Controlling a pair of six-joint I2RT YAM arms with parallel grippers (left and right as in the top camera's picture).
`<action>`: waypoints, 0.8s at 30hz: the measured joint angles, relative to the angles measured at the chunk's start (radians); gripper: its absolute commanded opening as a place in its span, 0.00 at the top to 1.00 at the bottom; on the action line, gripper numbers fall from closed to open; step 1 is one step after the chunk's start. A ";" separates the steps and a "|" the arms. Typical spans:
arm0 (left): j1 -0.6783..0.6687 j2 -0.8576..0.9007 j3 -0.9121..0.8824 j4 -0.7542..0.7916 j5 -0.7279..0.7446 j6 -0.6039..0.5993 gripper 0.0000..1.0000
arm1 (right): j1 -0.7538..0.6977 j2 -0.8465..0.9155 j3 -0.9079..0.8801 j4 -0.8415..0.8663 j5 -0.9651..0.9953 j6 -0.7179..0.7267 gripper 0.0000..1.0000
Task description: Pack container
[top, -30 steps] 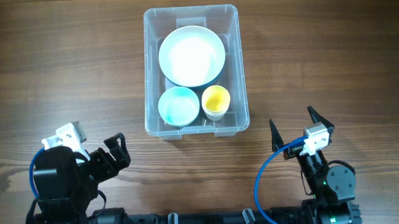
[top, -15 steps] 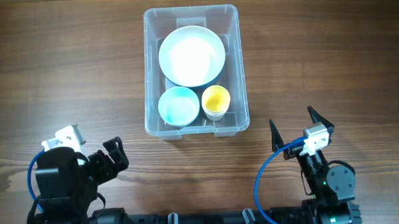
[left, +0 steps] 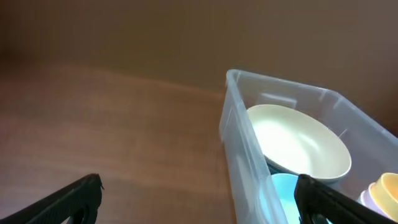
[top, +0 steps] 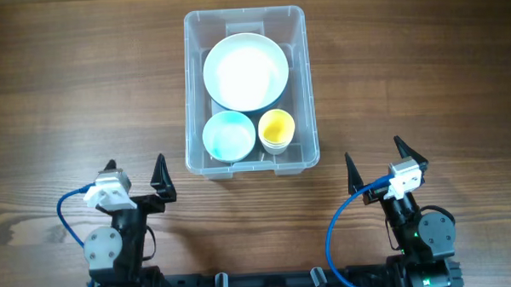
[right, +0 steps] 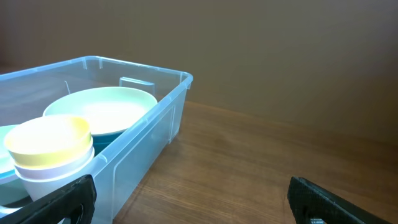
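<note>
Looks packed, likely done: container [top: 243, 13] on table [top: 66, 82] holding white bowl [top: 245, 71], blue bowl [top: 229, 136], yellow cup [top: 276, 128], with left gripper [top: 136, 162] and right gripper [top: 372, 150] short of container, jaws spread, empty.

One clear container [top: 189, 120] is seen on one wooden tabletop [top: 423, 61]. At least three bowls are counted inside it: one large white bowl [top: 245, 71], one darker blue bowl under it and one smaller light-blue bowl [top: 229, 136]. At least three cups are counted, stacked: one yellow cup [top: 277, 126] nested in two pale cups [right: 50, 177]. Two end effectors are shown, the left end effector [top: 136, 165] and the right end effector [top: 372, 150].
</note>
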 measured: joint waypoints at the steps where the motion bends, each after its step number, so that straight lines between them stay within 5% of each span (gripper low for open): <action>1: -0.001 -0.011 -0.020 0.047 -0.001 0.012 0.00 | 0.000 0.000 0.000 0.000 0.000 0.000 0.00; 9: -0.042 -0.021 -0.127 0.165 0.003 0.169 0.00 | 0.000 0.000 0.000 0.000 0.000 -0.003 0.00; 24: -0.042 -0.021 -0.138 0.146 0.003 0.190 0.00 | 0.000 0.000 0.000 0.000 0.000 -0.003 0.00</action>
